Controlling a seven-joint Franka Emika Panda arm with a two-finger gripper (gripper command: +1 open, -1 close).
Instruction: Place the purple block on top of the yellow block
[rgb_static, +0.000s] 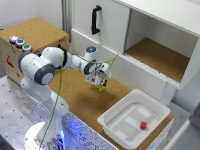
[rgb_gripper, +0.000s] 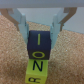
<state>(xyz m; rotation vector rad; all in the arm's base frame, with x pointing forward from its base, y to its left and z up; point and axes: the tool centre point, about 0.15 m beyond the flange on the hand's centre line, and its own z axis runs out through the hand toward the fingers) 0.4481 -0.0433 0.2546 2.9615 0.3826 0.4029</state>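
In the wrist view the purple block (rgb_gripper: 40, 47), dark with yellow letters on its face, is held between my fingers, with the yellow block (rgb_gripper: 37, 72) lower and in front of it. My gripper (rgb_gripper: 40, 42) is shut on the purple block, one finger against each side. In the exterior view my gripper (rgb_static: 98, 80) points down over the cork mat, with the yellow block (rgb_static: 100, 88) showing just below the fingers. The fingers hide the purple block in that view.
A white bin (rgb_static: 116, 123) holding a small red cube (rgb_static: 143, 125) sits towards the exterior view's right. Behind the mat is a white cabinet with a black handle (rgb_static: 96, 19) and an open compartment. A wooden box with buttons (rgb_static: 20, 43) stands at the left.
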